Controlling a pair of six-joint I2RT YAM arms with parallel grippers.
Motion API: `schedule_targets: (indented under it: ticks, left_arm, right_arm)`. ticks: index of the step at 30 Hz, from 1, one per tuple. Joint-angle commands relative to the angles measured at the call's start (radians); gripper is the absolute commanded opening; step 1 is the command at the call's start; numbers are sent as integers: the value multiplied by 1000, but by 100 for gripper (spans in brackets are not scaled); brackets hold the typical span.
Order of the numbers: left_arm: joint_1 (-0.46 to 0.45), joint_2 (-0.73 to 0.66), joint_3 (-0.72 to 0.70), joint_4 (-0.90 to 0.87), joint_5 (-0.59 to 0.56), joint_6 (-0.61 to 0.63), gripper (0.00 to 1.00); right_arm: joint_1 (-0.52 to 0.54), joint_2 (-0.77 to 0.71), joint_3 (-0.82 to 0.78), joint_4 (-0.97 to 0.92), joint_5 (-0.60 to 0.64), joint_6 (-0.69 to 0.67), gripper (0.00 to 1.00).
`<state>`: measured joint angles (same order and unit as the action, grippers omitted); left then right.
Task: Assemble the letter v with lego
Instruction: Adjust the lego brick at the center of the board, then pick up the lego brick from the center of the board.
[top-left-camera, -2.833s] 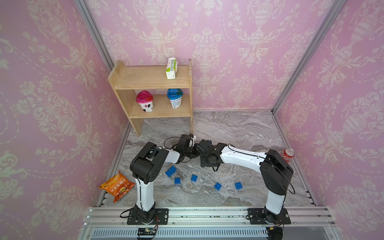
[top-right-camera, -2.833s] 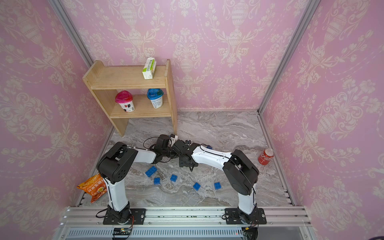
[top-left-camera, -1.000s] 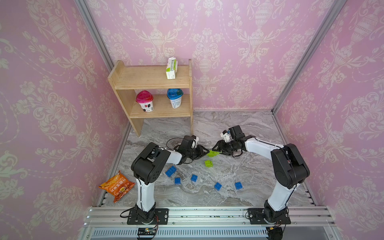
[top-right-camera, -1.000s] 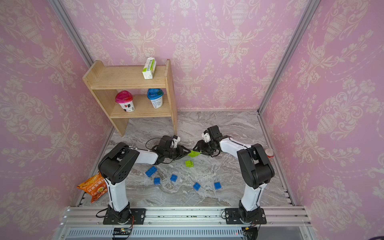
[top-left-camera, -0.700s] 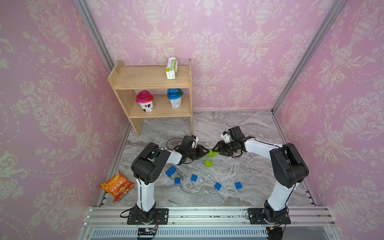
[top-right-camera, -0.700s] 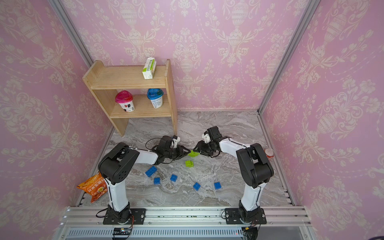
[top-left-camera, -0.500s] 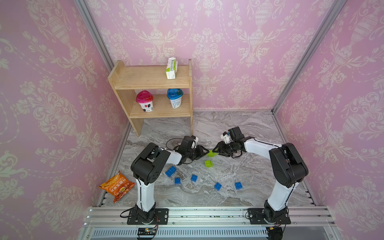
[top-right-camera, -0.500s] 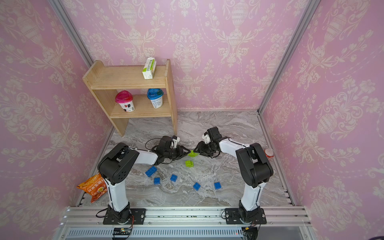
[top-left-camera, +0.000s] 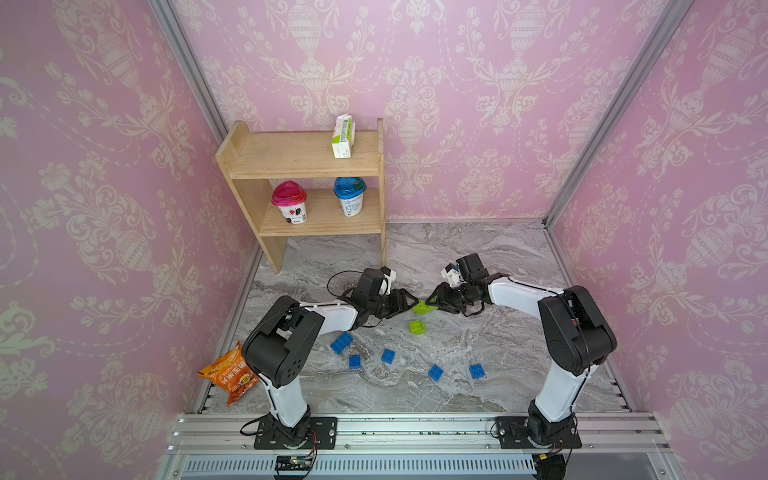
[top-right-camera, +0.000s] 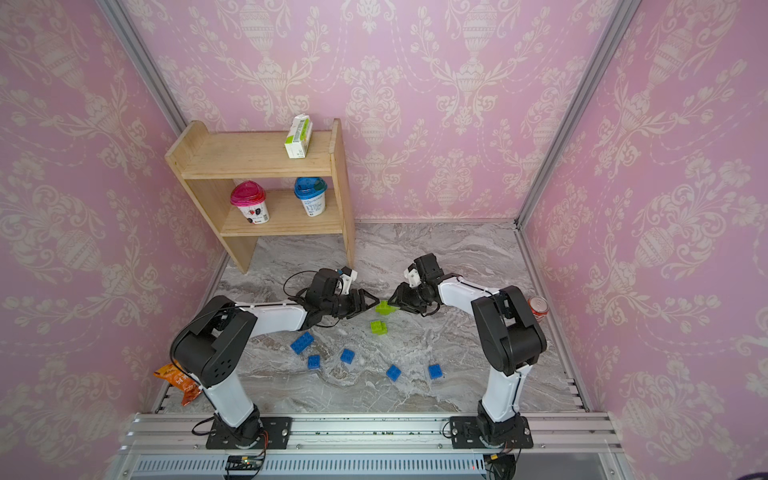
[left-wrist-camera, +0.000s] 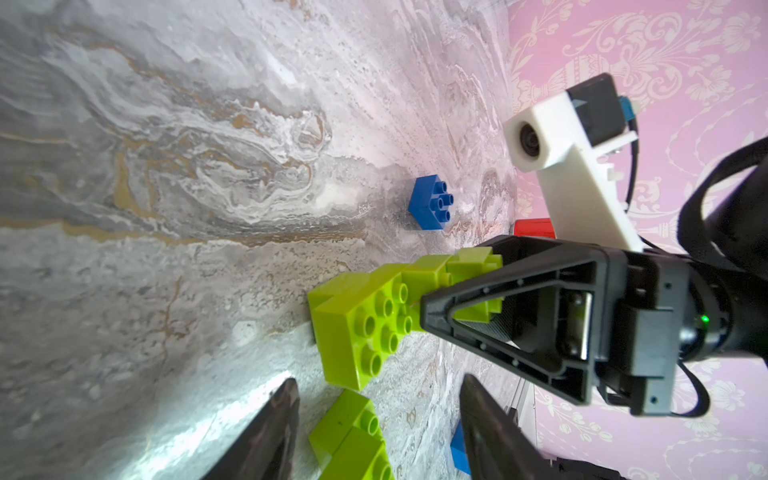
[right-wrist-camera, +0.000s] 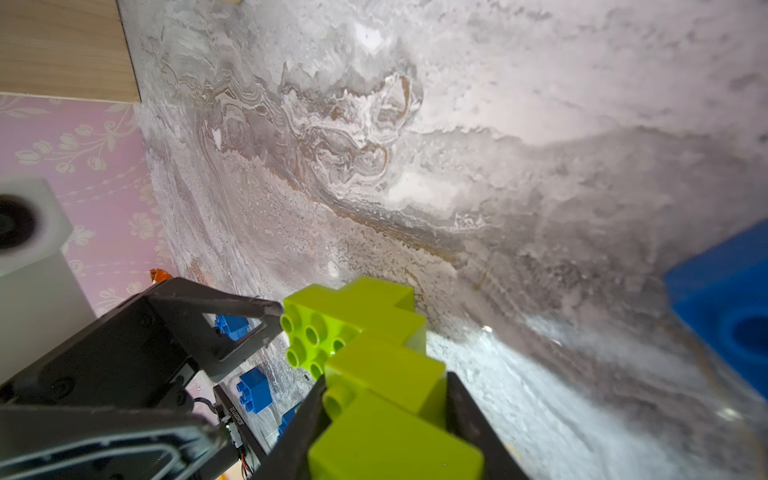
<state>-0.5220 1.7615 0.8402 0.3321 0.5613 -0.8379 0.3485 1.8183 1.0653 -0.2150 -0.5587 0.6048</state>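
A stepped lime-green lego assembly (top-left-camera: 420, 307) (top-right-camera: 383, 307) (left-wrist-camera: 365, 320) (right-wrist-camera: 365, 332) hangs just above the marble floor in both top views. My right gripper (top-left-camera: 434, 300) (right-wrist-camera: 385, 382) is shut on one end of it. Facing it, my left gripper (top-left-camera: 409, 301) (left-wrist-camera: 379, 380) stands open, its fingertips (right-wrist-camera: 272, 309) just off the studded end. A loose lime-green lego piece (top-left-camera: 417, 327) (left-wrist-camera: 353, 436) lies on the floor nearer the front. Several blue lego bricks (top-left-camera: 341, 343) (top-right-camera: 393, 372) are scattered towards the front.
A wooden shelf (top-left-camera: 307, 166) with two cups and a carton stands at the back left. A snack bag (top-left-camera: 228, 372) lies at the front left, a red soda can (top-right-camera: 538, 307) by the right wall. A blue brick (left-wrist-camera: 430, 202) sits beyond the grippers.
My left gripper's jaws have opened off the green assembly, while the right jaws have closed in on it. My left arm has stayed nearly in place, while the right gripper has shifted sideways and turned.
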Motion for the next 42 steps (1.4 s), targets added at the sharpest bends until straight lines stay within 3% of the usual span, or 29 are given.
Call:
schedule_targets:
  ticks: [1, 13, 23, 29, 34, 42]
  left_arm:
    - [-6, -34, -2, -117, -8, 120, 61]
    - [-67, -19, 17, -209, -11, 219, 57]
    - [-149, -112, 22, -400, -13, 266, 53]
    - [-165, -157, 107, -636, -198, 406, 66]
    - [-223, -128, 160, -672, -304, 452, 75]
    - [-282, -65, 209, -713, -380, 502, 71]
  right_arm:
    - [3, -10, 10, -38, 32, -39, 43]
    - [7, -34, 28, -77, 60, -60, 44]
    - [10, -33, 41, -102, 74, -72, 44]
    - [11, -31, 51, -114, 79, -81, 45]
    - [14, -32, 57, -123, 84, -83, 45]
    - [21, -35, 70, -139, 95, -87, 46]
